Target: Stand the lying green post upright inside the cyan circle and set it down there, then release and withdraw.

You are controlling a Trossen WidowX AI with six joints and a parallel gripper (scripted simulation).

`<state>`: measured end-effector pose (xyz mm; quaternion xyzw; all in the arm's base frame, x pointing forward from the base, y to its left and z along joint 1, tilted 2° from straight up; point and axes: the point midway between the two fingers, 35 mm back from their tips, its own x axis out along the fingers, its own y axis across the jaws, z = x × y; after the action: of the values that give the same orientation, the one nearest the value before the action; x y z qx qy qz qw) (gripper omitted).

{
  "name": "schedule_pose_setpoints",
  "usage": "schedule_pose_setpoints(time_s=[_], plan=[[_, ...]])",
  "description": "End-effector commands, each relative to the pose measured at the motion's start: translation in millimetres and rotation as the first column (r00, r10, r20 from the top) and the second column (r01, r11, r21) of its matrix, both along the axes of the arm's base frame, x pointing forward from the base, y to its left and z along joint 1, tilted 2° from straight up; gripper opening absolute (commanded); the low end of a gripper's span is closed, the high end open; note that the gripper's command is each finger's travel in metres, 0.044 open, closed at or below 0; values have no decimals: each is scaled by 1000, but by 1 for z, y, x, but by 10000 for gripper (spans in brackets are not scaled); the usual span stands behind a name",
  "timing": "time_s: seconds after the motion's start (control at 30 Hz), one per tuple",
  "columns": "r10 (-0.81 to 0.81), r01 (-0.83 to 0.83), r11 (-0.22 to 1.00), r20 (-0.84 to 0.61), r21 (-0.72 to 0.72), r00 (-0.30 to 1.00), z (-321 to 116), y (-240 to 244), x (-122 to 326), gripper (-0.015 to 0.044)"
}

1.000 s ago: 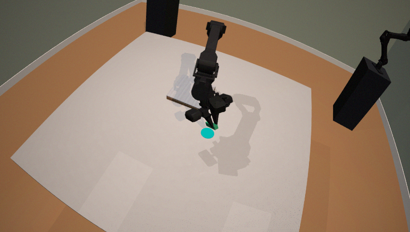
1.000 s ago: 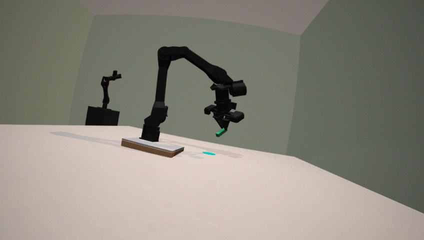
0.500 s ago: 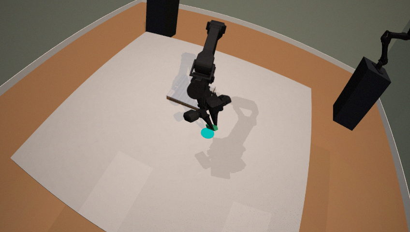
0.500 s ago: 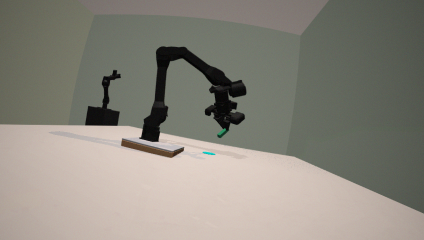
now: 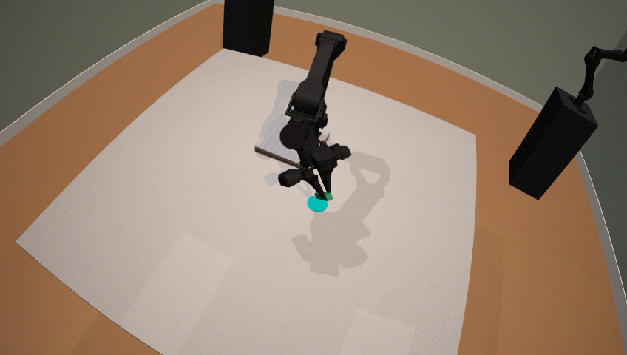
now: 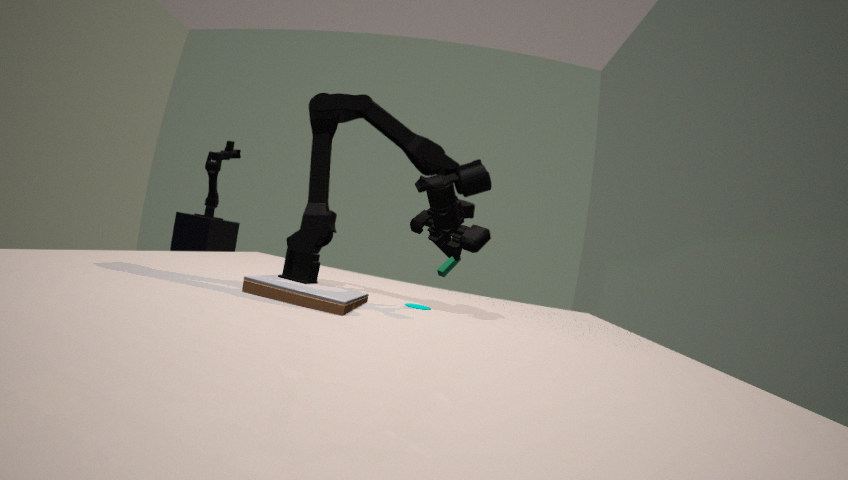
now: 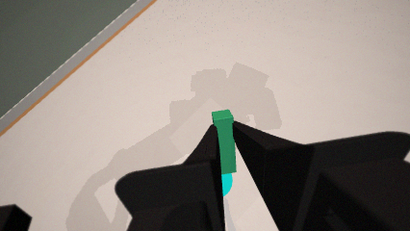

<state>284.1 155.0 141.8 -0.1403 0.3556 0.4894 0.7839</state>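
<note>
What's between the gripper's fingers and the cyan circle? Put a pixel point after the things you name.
The green post (image 5: 327,196) (image 6: 448,266) (image 7: 227,149), held tilted in the fingers (image 5: 327,186); below it, bare air down to the cyan circle (image 5: 317,203) (image 6: 417,306) (image 7: 227,185), per exterior view.
</note>
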Motion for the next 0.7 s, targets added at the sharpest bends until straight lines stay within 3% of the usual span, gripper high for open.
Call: schedule_pose_setpoints(time_s=[0.0, 0.67], plan=[[-6, 6, 1000, 4, 27, 1000, 0, -1, -1, 23], [-19, 11, 989, 56, 145, 998, 2, -6, 1, 23]])
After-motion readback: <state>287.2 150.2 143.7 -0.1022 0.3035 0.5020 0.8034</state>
